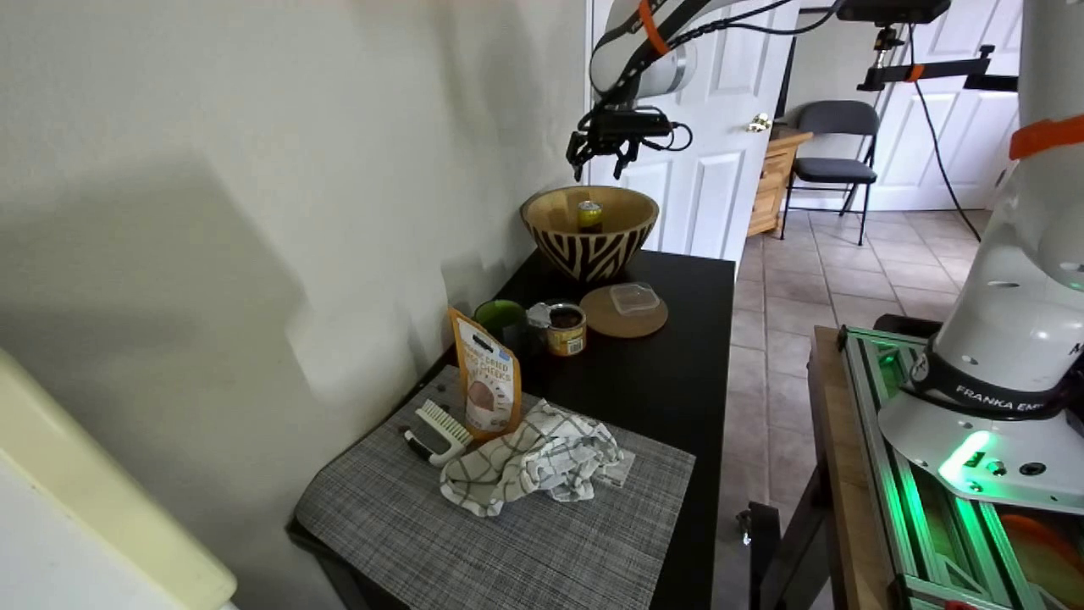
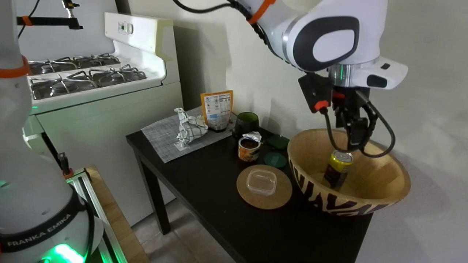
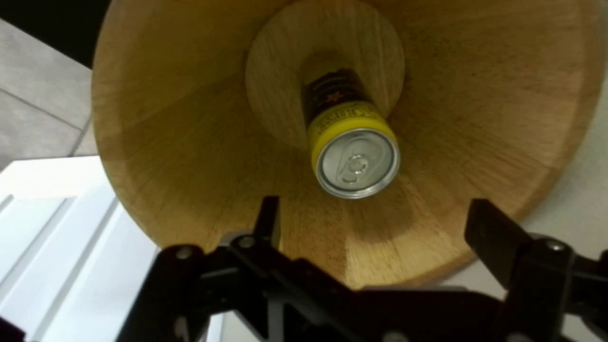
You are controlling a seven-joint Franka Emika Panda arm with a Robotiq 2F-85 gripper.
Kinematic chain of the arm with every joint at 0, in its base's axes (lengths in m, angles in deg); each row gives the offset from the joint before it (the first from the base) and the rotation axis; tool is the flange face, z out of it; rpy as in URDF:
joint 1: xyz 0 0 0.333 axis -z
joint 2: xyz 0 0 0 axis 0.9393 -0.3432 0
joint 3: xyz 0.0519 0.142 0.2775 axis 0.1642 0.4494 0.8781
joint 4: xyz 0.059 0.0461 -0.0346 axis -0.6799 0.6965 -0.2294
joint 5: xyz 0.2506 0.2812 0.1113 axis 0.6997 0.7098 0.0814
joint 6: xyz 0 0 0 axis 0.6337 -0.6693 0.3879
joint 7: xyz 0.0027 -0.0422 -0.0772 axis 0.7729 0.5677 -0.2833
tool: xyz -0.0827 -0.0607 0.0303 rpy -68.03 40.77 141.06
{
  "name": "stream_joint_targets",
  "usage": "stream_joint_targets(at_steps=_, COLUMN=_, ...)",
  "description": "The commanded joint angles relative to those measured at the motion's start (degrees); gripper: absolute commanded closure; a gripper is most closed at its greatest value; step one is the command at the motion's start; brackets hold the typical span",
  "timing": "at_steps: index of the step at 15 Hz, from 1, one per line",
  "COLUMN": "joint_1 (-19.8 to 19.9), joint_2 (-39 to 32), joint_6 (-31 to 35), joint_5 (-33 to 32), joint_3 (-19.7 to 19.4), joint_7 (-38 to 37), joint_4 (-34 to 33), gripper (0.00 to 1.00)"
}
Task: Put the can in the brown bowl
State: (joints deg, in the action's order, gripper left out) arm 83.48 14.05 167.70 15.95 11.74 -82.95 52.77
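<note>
The yellow can with a dark lower part stands upright on the floor of the brown bowl. The bowl is large, tan inside, with a dark zebra pattern outside. The can and the bowl also show in an exterior view. In the wrist view the can stands with its silver lid up inside the bowl. My gripper is above the bowl, apart from the can. In the wrist view the gripper has its fingers wide apart with nothing between them.
A flat tan round dish with a clear plastic tub lies beside the bowl on the black table. An opened tin, a green cup, an orange pouch, a brush and a cloth are nearby. A wall stands behind.
</note>
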Motion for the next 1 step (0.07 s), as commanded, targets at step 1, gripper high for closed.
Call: stream_joint_targets(at_steps=1, joint_1=0.91, joint_2=2.78, joint_6=-0.94, joint_5=0.00, joint_3=0.91, joint_7=2.23, joint_4=1.19, gripper=0.00)
